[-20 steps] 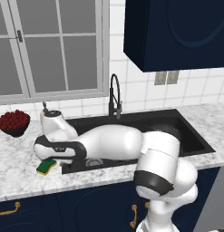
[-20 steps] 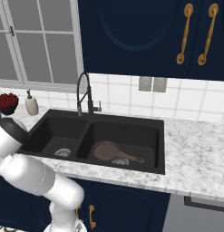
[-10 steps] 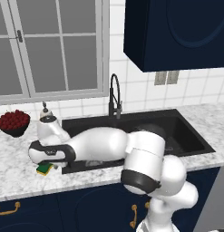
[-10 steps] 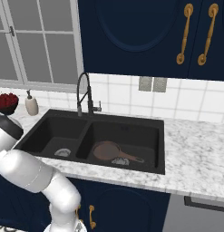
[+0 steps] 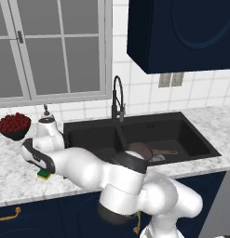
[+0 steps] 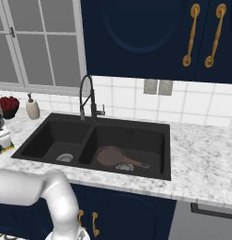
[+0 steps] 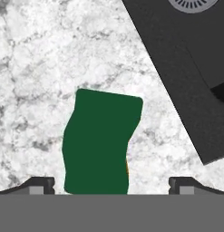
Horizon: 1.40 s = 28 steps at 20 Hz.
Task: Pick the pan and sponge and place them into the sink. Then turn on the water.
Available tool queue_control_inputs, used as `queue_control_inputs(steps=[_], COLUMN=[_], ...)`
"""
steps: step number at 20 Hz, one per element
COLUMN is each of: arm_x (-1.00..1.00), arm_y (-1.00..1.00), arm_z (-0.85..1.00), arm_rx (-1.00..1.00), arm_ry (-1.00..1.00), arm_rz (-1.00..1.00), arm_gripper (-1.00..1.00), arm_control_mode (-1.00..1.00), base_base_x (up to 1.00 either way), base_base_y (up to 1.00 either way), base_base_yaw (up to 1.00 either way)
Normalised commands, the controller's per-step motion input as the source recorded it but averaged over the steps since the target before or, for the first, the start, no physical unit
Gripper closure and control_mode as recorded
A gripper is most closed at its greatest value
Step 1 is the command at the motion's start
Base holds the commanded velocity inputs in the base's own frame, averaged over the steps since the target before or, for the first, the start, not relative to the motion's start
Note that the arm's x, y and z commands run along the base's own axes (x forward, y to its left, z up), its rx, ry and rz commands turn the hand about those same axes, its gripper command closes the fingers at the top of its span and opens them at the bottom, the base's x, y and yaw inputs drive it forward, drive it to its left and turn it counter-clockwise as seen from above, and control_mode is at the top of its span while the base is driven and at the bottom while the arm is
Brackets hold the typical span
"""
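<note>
The green-topped sponge (image 7: 99, 142) lies flat on the marble counter, left of the sink (image 5: 195, 139). In the left base view the sponge (image 5: 43, 175) peeks out under my hand. My gripper (image 7: 111, 186) hangs right above it, open, and its fingertips (image 7: 38, 185) straddle the sponge without touching it. In the left base view the gripper (image 5: 41, 167) points down at the counter. The brown pan (image 5: 139, 151) rests in the right basin with its handle pointing right, and the pan (image 6: 110, 155) is seen there from the other side too. No water runs from the black gooseneck faucet (image 5: 117, 100).
A dark bowl of red fruit (image 5: 14, 125) stands at the far left of the counter. A beige soap dispenser (image 6: 32, 108) stands beside it near the window. The sink's near left corner (image 7: 177, 68) lies close to the sponge. My own arm stretches across the left basin.
My hand has shifted left and come down over the sponge, and the elbow has swung toward the cameras. The sponge and the pan have stayed put.
</note>
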Motion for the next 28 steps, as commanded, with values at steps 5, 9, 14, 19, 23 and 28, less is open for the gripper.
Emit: queue_control_inputs(steps=[5, 9, 14, 19, 23, 28], arm_x=[-0.06, -0.01, 0.00, 0.00, 0.00, 0.00], arm_y=[0.02, 0.03, 0.02, 0.01, 0.00, -0.13], arm_z=[-0.36, -0.31, -0.28, -0.33, -0.50, -0.35], arm_rx=[-0.03, -0.05, -0.04, -0.03, -0.02, -0.01], arm_ry=[-0.01, -0.02, -0.02, -0.04, -0.03, -0.02], arm_rz=[0.00, 0.00, -0.01, 0.00, -0.02, -0.05], arm_gripper=[-1.00, -1.00, -1.00, -1.00, 1.00, 1.00], arm_control_mode=[-1.00, -1.00, -1.00, -1.00, -1.00, -1.00], base_base_x=[0.00, 0.00, 0.00, 0.00, 0.00, 0.00], base_base_y=[0.00, 0.00, 0.00, 0.00, 0.00, 0.00], base_base_yaw=[0.00, 0.00, 0.00, 0.00, 0.00, 0.00])
